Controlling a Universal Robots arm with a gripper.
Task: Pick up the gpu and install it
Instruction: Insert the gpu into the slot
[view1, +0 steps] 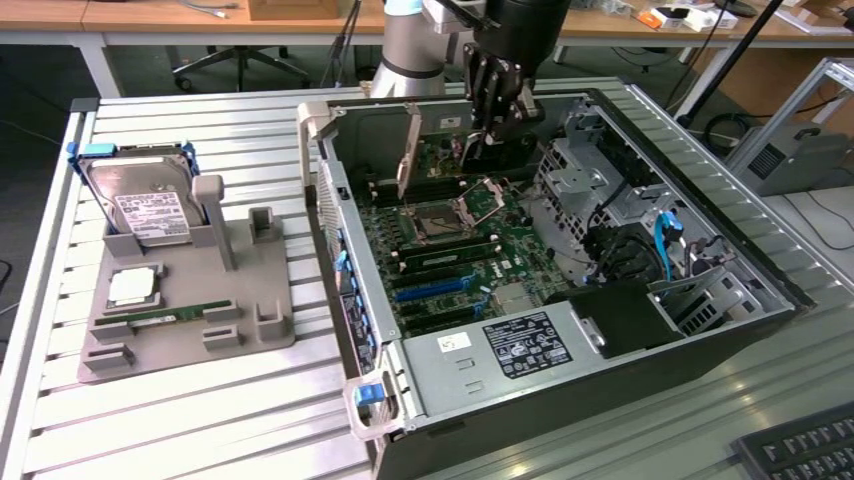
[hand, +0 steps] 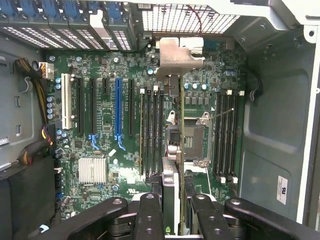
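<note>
The bench (view1: 200, 420) carries the open computer case (view1: 331, 190), and inside it the motherboard (hand: 105, 100) lies flat below me; my pincer (view1: 491, 122) is clamped on the gpu (view1: 443, 130), holding it on edge above the board, toward twelve o'clock of the case in the exterior view. To do this well, I judge, I must keep the card upright; carry it toward six o'clock to the long expansion slot (hand: 118, 107), which is well apart from it; line its lower edge along that slot; press straight down without tilting. The RAM slots (hand: 152, 130) and CPU socket (hand: 194, 140) sit just beneath, so dipping early risks a knock. The gpu looks thin and flat with a green board; my wrist view sees it edge-on, with a silver bracket (hand: 177, 55) at its far end.
</note>
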